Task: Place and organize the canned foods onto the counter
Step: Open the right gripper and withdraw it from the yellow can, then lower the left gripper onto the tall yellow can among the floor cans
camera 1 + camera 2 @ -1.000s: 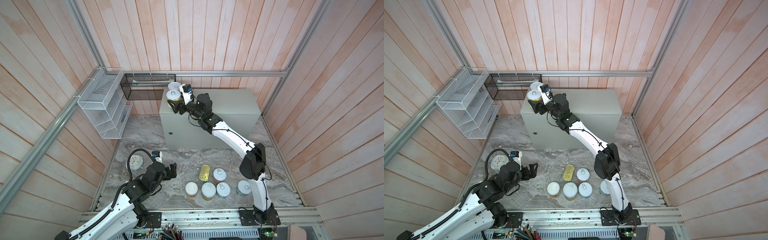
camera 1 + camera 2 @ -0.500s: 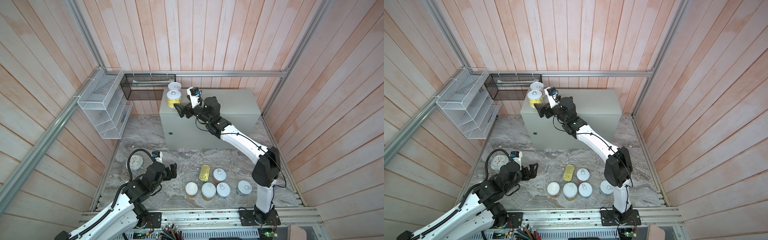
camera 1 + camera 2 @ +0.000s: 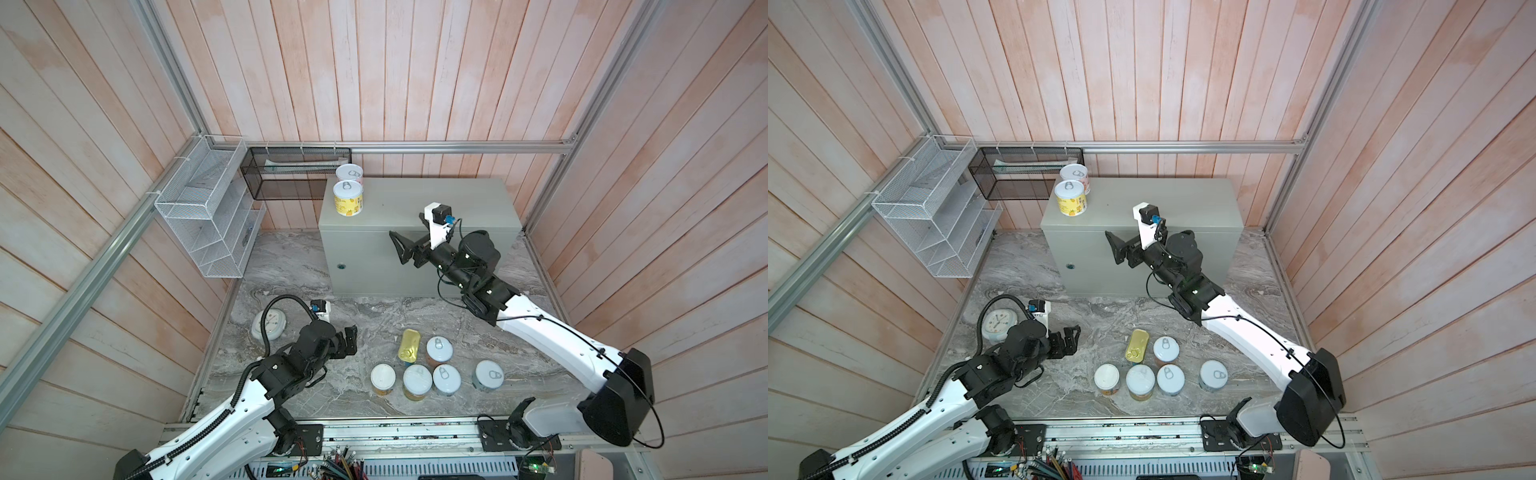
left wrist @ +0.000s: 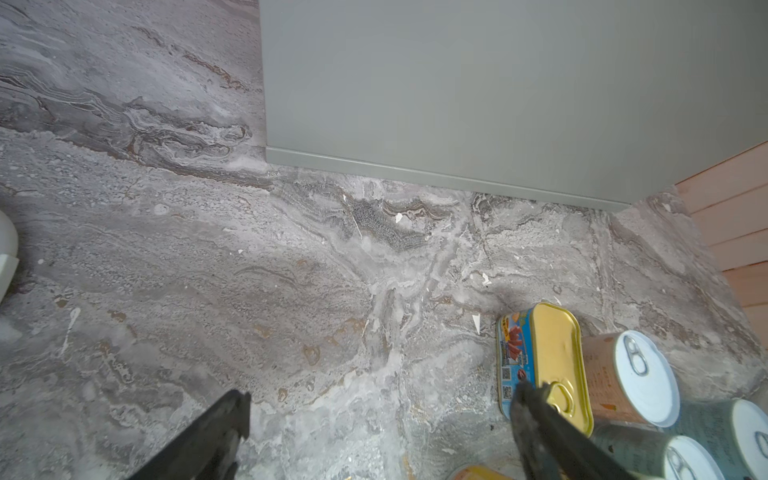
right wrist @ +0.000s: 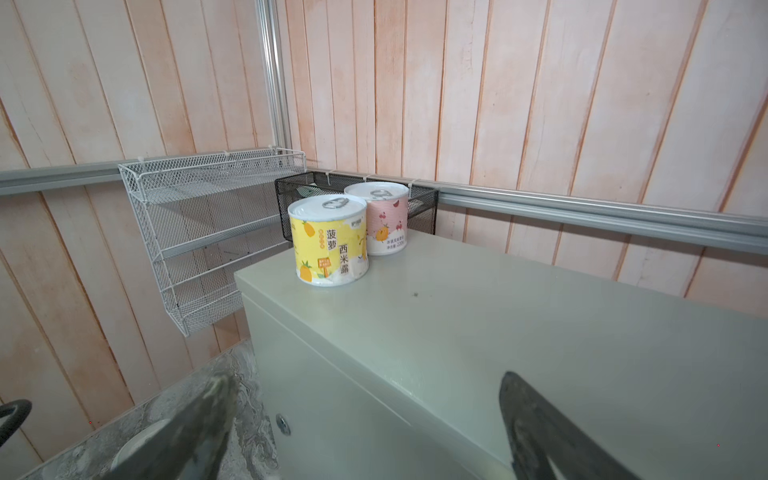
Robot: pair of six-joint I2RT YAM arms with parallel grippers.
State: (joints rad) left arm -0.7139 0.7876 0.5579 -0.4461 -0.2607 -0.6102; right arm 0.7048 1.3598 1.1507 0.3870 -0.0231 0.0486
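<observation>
- Left gripper (image 3: 352,341): jaws wide apart and empty, low over the grey veined marble surface (image 3: 374,316). Near it, toward the other arm's side, lie the rounded-rectangular gold tin (image 3: 408,346) and five short white-lidded cylindrical cans (image 3: 417,380).
- Right gripper (image 3: 398,248): jaws spread wide, gripping nothing. A second ago it stood at the yellow-labelled can (image 3: 348,198); it now hangs back at the front edge of the grey-green metal box counter (image 3: 436,199).
- Meaning: that can is delivered; fetching another likely follows.
- Well ahead of the right gripper, the yellow can stands upright just beside a pink-labelled can (image 3: 349,174).
- Count: two cans on the counter; five cans and one tin unplaced.
</observation>
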